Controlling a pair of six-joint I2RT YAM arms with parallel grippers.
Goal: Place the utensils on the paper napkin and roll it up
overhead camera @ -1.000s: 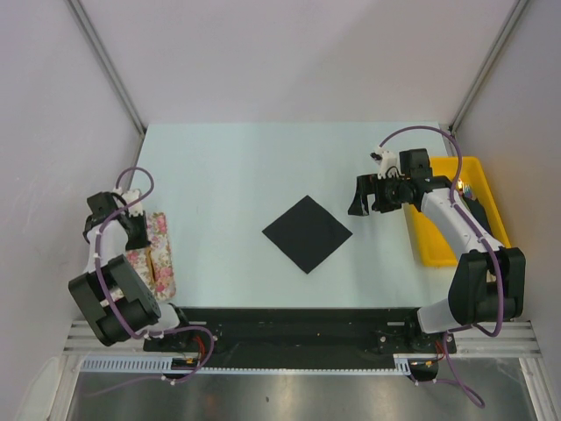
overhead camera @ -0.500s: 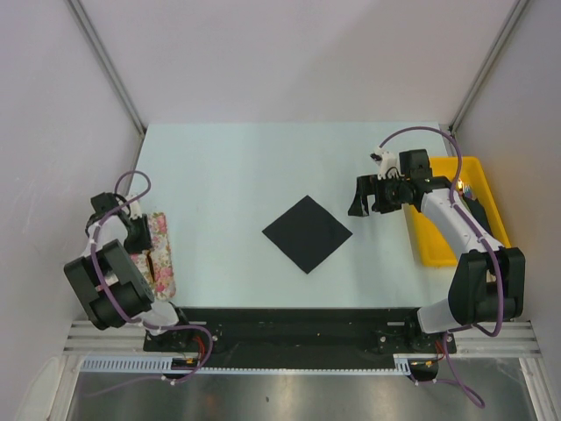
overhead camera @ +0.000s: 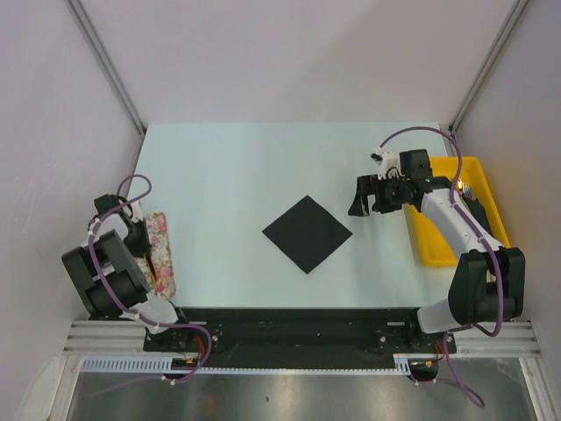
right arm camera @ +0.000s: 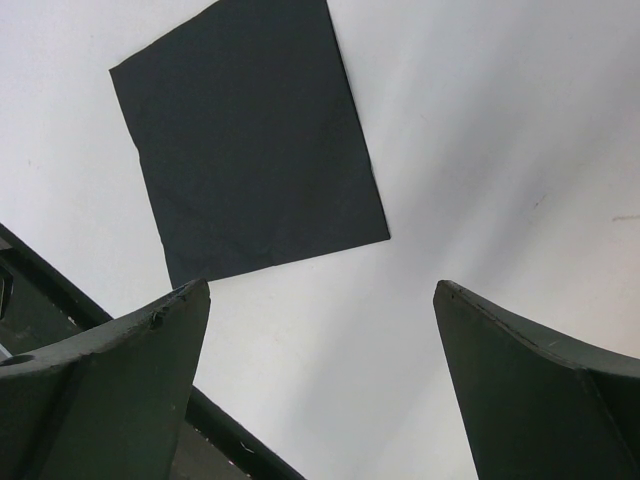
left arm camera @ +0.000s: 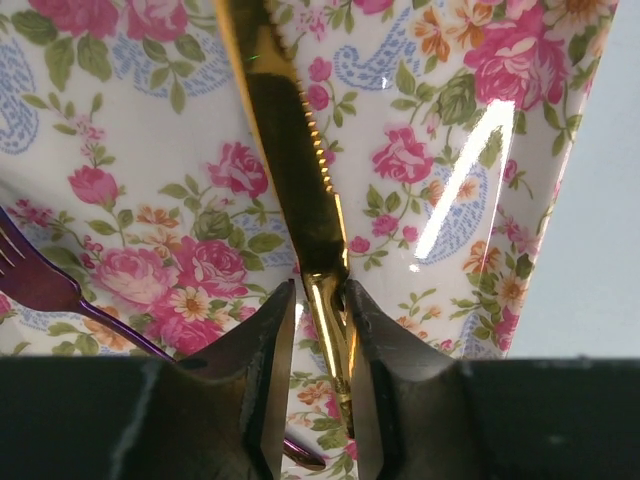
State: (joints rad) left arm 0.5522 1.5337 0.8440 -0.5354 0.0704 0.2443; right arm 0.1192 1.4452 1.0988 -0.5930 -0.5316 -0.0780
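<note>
Pale table [overhead camera: 228,175] w/ plain white walls [overhead camera: 289,61] on three sides.

The paper napkin [overhead camera: 307,233] lies flat and unrolled near the table's middle. It is black and turned cornerwise, so it reads as a diamond from above.

The utensils are well apart from it, over at the far left edge on the floral mat [overhead camera: 163,263], close to my left arm's base.

My left pincer [left arm camera: 318,300] is down low over that mat. Its fingers are only narrowly apart and straddle the handle of the gold knife [left arm camera: 290,150], one tip on each side and v. close to the metal. The right tip looks to be against the handle. A thin light sliver shows beside the left tip, so I can't tell if I'm really pinching it or just bracketing it. The knife runs away from me up the mat, w/ the serrated edge on its right side. The purple fork [left arm camera: 50,285] lies beside it on the left, tines toward the mat's edge, and its handle slants in under my fingers.

My right pincer [right arm camera: 320,300] hangs above the table on the right side, w/ jaws as wide as they go and nothing between them. It sits between the napkin and the yellow bin [overhead camera: 434,250]. From its wrist cam the napkin is ahead and to the left, and bare table lies below the tips.
</note>
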